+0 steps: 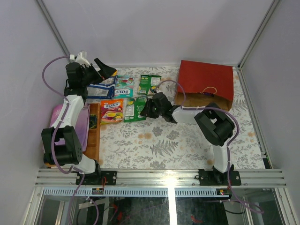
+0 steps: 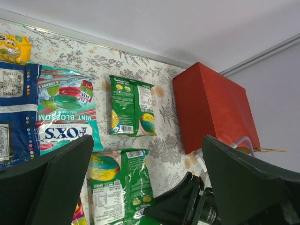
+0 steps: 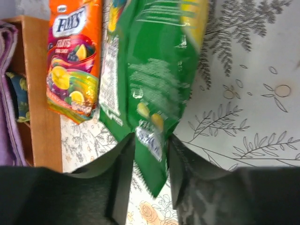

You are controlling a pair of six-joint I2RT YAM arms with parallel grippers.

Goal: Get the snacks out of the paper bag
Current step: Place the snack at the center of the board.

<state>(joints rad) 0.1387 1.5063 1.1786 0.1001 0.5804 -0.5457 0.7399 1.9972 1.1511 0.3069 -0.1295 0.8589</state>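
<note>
The table (image 1: 187, 140), covered in a pale fern-print cloth, carries everything in view. The paper bag (image 1: 206, 80), red and much the biggest object, lies flat at the far right. A strip of brown shows along its near edge, with a tan twine handle beside it. It lies well apart from the packets, which are spread over the far left half of the cloth. At the table's left edge stands an orange-brown wooden tray (image 1: 92, 140), and a pink-purple cloth (image 3: 7, 103) lies in it. Of the snacks, the blue-and-white pack (image 2: 16, 117) is the largest and lies farthest left in the far row. The teal pouch (image 2: 65, 112) sits just beside it, and a green packet (image 2: 131, 105) comes next, nearer the bag. A small yellow packet (image 2: 14, 47) lies beyond the blue-and-white pack, close to the back wall. In the near row the orange pouch (image 3: 72, 56) lies next to the tray. A second green packet (image 3: 150, 70) touches or slightly overlaps its right edge. The left gripper (image 2: 147, 145) hangs above the far row with its jaws spread wide and nothing between them. The right gripper (image 3: 151, 140) is low over the cloth at the near end of the second green packet. Its fingers (image 3: 123, 178) stand a little apart with the packet's narrow corner between them. The packet is blurred there, so I cannot tell whether the fingers press it or merely flank it.
</note>
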